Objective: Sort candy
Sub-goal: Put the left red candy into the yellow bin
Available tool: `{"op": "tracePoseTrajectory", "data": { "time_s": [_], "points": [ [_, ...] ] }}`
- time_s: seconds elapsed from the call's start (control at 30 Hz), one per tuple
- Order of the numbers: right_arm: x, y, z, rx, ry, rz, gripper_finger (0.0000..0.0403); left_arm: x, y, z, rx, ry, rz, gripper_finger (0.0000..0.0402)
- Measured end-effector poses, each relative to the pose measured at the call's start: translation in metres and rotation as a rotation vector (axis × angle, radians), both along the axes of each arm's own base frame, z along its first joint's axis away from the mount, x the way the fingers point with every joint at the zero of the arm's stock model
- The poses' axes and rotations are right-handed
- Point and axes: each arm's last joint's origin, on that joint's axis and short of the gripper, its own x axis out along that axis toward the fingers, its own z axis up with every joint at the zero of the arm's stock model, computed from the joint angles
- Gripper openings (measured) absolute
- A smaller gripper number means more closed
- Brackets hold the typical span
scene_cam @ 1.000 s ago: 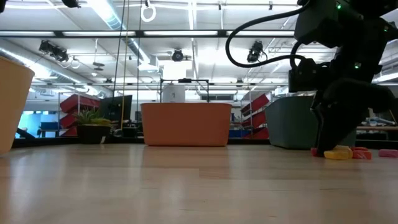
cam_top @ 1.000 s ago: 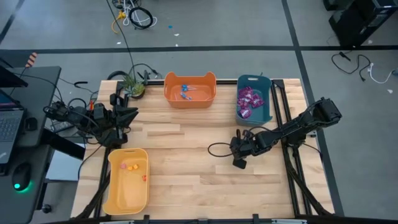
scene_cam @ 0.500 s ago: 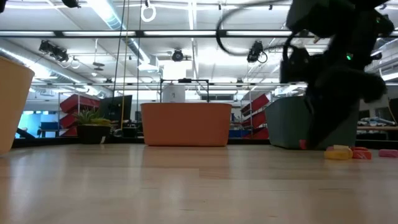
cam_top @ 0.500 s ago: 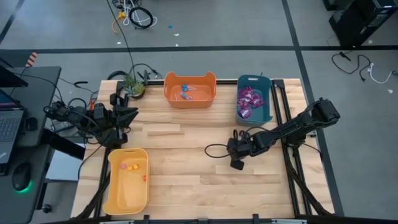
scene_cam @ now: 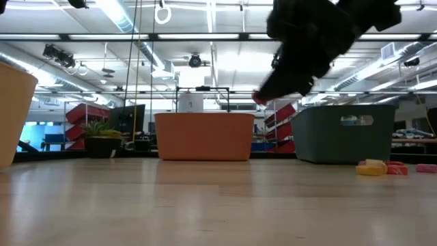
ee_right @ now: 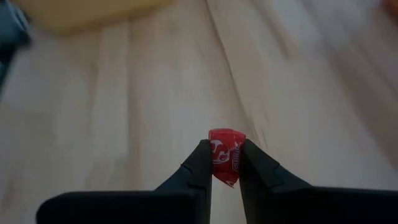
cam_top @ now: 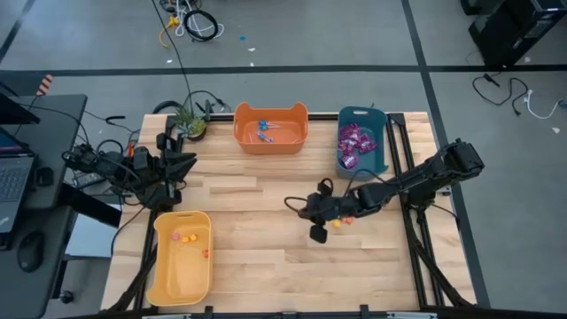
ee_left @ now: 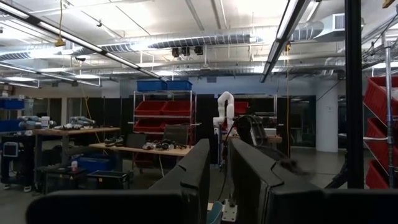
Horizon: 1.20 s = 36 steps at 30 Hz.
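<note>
While a second ago the right gripper (cam_top: 316, 233) stood low beside the teal bin (cam_top: 376, 167), it has since swung left over the middle of the wooden table (cam_top: 257, 248) and lifted; its two dark fingers are clenched on one small red wrapped candy (ee_right: 225, 155), glossy and crinkled, carried above the boards; in the low view three small pieces (scene_cam: 382, 167), one yellow, one red and one pink, lie on the table at the right; the left gripper (cam_top: 182, 165) waits at the table's left edge as before, and whether its fingers grasp anything I cannot tell; three smooth plastic bins stand around: orange bin (cam_top: 270, 140) far, teal bin far right with shiny purple packets (cam_top: 355, 144), yellow bin (cam_top: 182, 285) near left holding three tiny pieces (cam_top: 189, 240).
</note>
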Motion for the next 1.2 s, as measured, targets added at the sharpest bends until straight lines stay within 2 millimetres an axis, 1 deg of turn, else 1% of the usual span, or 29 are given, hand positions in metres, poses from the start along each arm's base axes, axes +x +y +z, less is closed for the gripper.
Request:
{"op": "tracePoseTrajectory", "data": {
  "time_s": [0.17,0.33,0.67,0.87,0.93,1.07,1.2],
  "points": [
    [0.012,-0.004,0.016,-0.034,-0.191,0.036,0.0050,0.000,0.000,0.000,0.000,0.000,0.000,0.0067],
    [0.019,-0.007,0.029,-0.079,-0.334,0.063,0.0050,0.000,0.000,0.000,0.000,0.000,0.000,0.0067],
    [0.025,-0.007,0.049,-0.143,-0.540,0.093,0.0050,0.000,0.000,0.000,0.000,0.000,0.000,0.0067],
    [0.027,-0.007,0.056,-0.184,-0.625,0.106,0.0050,0.000,0.000,0.000,0.000,-0.001,0.000,0.0067],
    [0.034,-0.005,0.056,-0.196,-0.644,0.110,0.0050,0.000,0.000,0.000,0.000,-0.001,0.000,0.0067],
    [0.062,0.002,0.053,-0.236,-0.637,0.153,0.0050,0.000,0.000,0.000,-0.001,-0.002,0.000,0.0067],
    [0.089,0.007,0.065,-0.305,-0.685,0.174,0.0050,0.000,0.000,0.000,-0.001,-0.002,0.000,0.0067]
  ]
}}
